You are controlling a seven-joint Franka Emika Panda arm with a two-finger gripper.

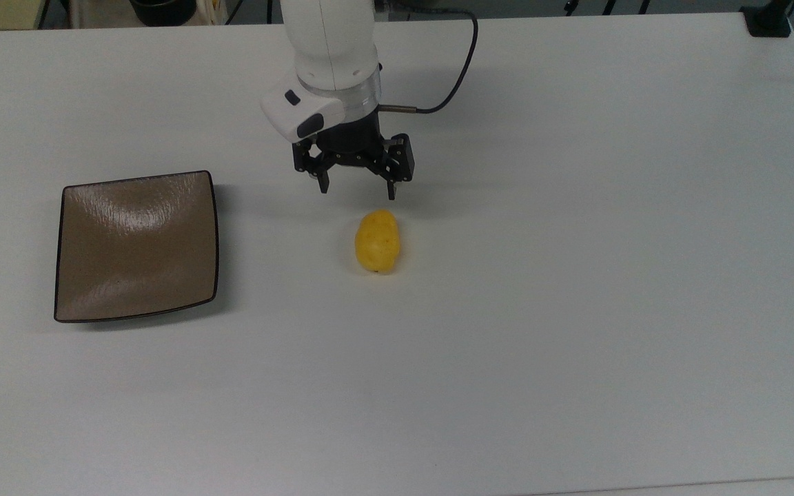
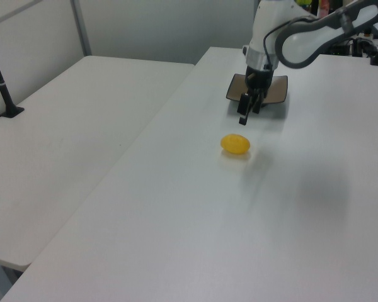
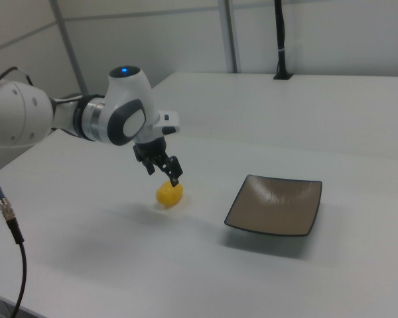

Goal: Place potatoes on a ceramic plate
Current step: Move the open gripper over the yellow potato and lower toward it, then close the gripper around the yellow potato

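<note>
A small bright-yellow potato (image 1: 377,241) (image 2: 235,144) (image 3: 169,193) lies on the white table, well to the top view's right of the plate. The square glossy brown ceramic plate (image 1: 136,246) (image 2: 273,91) (image 3: 276,205) rests bare on the table at the top view's left. My gripper (image 1: 358,189) (image 2: 244,117) (image 3: 162,172) hangs open above the table, just beyond the potato's far end in the top view, with nothing between its fingers. In the left view the arm covers part of the plate.
A black cable (image 1: 457,62) runs from the wrist toward the table's far edge. A black post base (image 1: 768,21) stands at the top view's far right corner. A second white table (image 2: 69,126) adjoins at the left view's left.
</note>
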